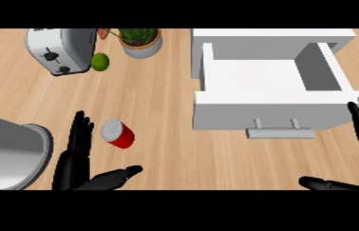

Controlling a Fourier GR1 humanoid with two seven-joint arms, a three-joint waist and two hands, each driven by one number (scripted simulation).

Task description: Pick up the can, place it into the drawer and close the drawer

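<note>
1. From my remote seat I'm looking steeply down on a wooden tabletop (pixel 168 106). The widest bare stretch runs down the middle, between the stuff on the left and the white drawer unit on the right.
2. The drawer (pixel 256 80) is pulled out towards me and open, white inside, nothing in it that I can see. Its front panel has a grey bar handle (pixel 279 131) sticking out over the wood. The right side of it runs almost to the frame edge.
3. Top left is crowded: a silver toaster (pixel 60 50), a green fruit (pixel 100 62) just beside it, and a potted plant (pixel 141 42) in a grey pot right at the top edge.
4. Lower left, a big round metal thing (pixel 22 154) is cut off by the frame edge, can't tell what it is.
5. The can (pixel 118 133) is standing upright on the wood, lower left of centre, well apart from the drawer. Red body, silvery-grey lid facing up.
6. The left robot hand (pixel 76 161) sits just left of the can, fingers straight and pointing up the frame, thumb spread out to the right below the can. Open, not gripping anything. Fingers look very near the can, but I can't tell if they touch.
7. The right robot hand (pixel 324 183) only shows at the lower right corner, with one more black fingertip at the right edge near the drawer front. Can't tell if it's open or closed.
</note>
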